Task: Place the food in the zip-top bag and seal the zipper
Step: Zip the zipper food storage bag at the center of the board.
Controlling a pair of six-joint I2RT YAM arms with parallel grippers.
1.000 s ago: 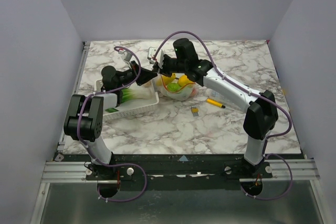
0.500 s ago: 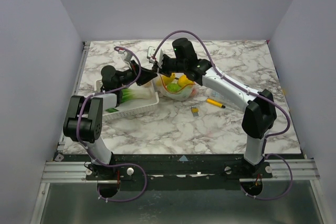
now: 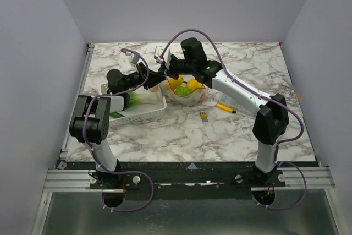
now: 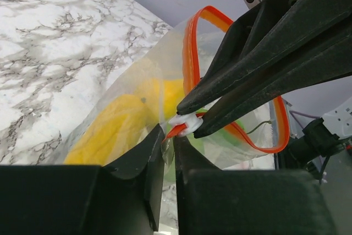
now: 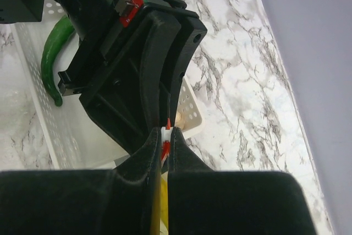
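The zip-top bag point(image 3: 187, 94) lies mid-table, clear, with yellow food point(image 4: 124, 122) and green food inside. Its orange-red zipper point(image 4: 191, 53) loops open at the mouth. My right gripper point(image 5: 166, 135) is shut on the white slider point(image 4: 187, 123) at the zipper's end; in the top view the right gripper point(image 3: 163, 73) reaches left over the bag. Just below the slider, my left gripper point(image 4: 168, 136) has its jaws a narrow gap apart, with the bag's clear corner film lying between them. In the top view the left gripper point(image 3: 155, 77) meets the right one tip to tip.
A white lattice basket point(image 3: 144, 115) stands left of the bag with a green-and-white vegetable point(image 3: 144, 98) in it; a green pepper point(image 5: 52, 64) shows in it too. A yellow marker point(image 3: 225, 108) and a small tag point(image 3: 204, 116) lie right of the bag.
My right gripper has closed onto the slider. My left jaws have eased apart a little at the bag's corner. Both arms stay nearly where they were.
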